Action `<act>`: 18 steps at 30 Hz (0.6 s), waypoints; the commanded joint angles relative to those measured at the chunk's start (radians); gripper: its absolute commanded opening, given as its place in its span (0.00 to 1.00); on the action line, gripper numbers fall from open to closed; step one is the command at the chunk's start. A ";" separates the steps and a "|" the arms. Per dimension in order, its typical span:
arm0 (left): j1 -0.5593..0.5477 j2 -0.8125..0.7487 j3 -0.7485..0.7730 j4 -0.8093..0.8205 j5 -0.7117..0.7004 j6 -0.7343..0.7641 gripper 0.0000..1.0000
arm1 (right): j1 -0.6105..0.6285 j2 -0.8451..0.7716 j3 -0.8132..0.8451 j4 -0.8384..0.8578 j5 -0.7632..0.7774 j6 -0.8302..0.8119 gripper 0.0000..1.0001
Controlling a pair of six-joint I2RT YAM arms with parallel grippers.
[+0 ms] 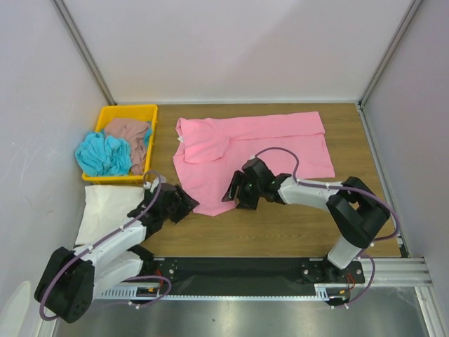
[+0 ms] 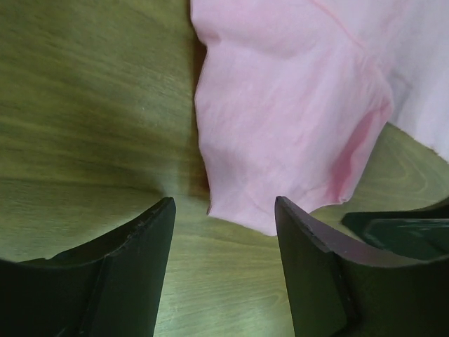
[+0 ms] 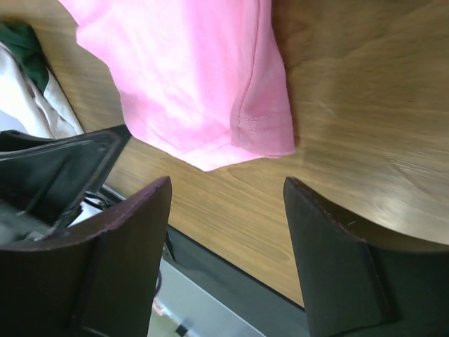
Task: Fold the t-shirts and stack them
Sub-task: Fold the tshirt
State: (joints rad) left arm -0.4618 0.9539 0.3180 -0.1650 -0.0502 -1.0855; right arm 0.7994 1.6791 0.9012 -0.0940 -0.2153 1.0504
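Left gripper (image 2: 224, 210) hovers with fingers apart at the near corner of the pink shirt (image 1: 259, 147); right gripper (image 3: 226, 189), also spread, holds nothing beside the same hem. Pink cloth lies spread across the table (image 1: 280, 232). Cream shirt (image 1: 105, 210) lies left; turquoise shirt (image 1: 104, 156) and brown-pink shirt (image 1: 128, 130) fill the yellow tray (image 1: 128, 110).

Pink t-shirt (image 1: 266, 144) spread on table (image 1: 280, 235) (turquoise shirt (image 1: 104, 154) heaped in yellow tray (image 1: 130, 110))

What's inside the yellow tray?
A crumpled turquoise shirt and a brown-pink shirt fill the yellow tray. The tray's bottom, and anything under the shirts, is covered.
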 commanded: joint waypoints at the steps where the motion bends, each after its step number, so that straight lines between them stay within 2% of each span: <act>1: -0.031 0.029 -0.002 0.035 -0.040 -0.031 0.65 | -0.022 -0.074 0.050 -0.128 0.102 -0.096 0.71; 9: -0.049 0.083 -0.051 0.215 -0.080 0.004 0.68 | -0.085 -0.125 -0.001 -0.110 0.099 -0.095 0.71; 18: -0.061 0.177 -0.106 0.484 0.033 0.012 0.69 | -0.101 -0.136 -0.013 -0.110 0.105 -0.093 0.71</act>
State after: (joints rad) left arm -0.5079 1.1088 0.2508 0.1978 -0.0650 -1.0901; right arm 0.7044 1.5795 0.8959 -0.2047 -0.1280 0.9668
